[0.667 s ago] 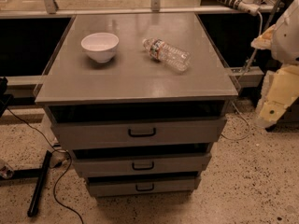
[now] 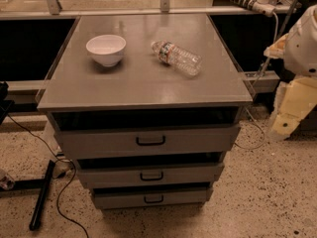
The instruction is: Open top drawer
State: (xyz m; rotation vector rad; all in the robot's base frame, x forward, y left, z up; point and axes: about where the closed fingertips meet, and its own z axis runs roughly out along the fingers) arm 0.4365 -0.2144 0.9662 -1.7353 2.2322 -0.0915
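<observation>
One cabinet (image 2: 143, 90) fills the centre of the frame. It has three drawers: the top drawer (image 2: 99, 142), just below centre with a dark gap above its front panel, a middle drawer (image 2: 109, 176) and a bottom drawer (image 2: 119, 199). On top are one bowl (image 2: 106, 49), upper left, and one bottle (image 2: 177, 58) lying on its side, upper centre. One gripper (image 2: 291, 109) hangs at the right edge, apart from the cabinet; it is open. Only the gripper has visibly shifted, slightly down, since the earlier frame.
</observation>
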